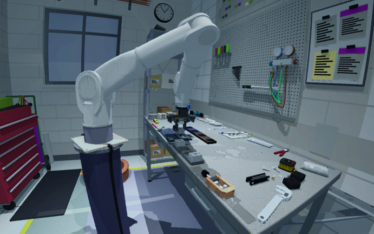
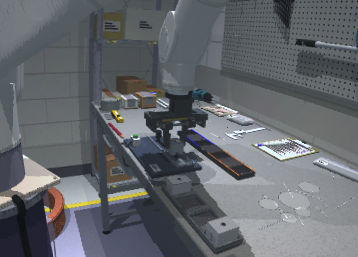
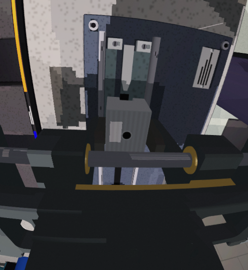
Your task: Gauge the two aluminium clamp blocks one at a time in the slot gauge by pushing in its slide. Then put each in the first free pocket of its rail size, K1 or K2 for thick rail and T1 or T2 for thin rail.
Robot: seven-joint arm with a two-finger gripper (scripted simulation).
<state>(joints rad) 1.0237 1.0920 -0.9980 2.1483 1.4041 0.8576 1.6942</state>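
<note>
My gripper (image 1: 180, 127) (image 2: 172, 144) (image 3: 126, 141) hangs low over the dark slot gauge plate (image 1: 169, 134) (image 2: 160, 158) (image 3: 162, 83) near the front edge of the bench, closed around a grey aluminium clamp block (image 2: 175, 145) (image 3: 127, 123). The block has a round hole in its face and a small notch in its top edge. It sits in line with the gauge's channel, just short of the light slide (image 3: 127, 68). Along the bench edge runs the pocket tray (image 1: 189, 151) (image 2: 200, 211). One block (image 1: 181, 143) (image 2: 178, 184) sits in its near-gauge pocket. Another block (image 1: 195, 157) (image 2: 223, 230) sits at its far end.
A long black tray with an orange edge (image 1: 200, 134) (image 2: 220, 156) lies beside the gauge toward the wall. A wooden box (image 1: 220, 186), black blocks (image 1: 294, 179), a wrench (image 1: 274, 203) and a tape measure (image 1: 287, 164) lie at the bench's near end. Cartons (image 2: 132, 91) stand at the far end.
</note>
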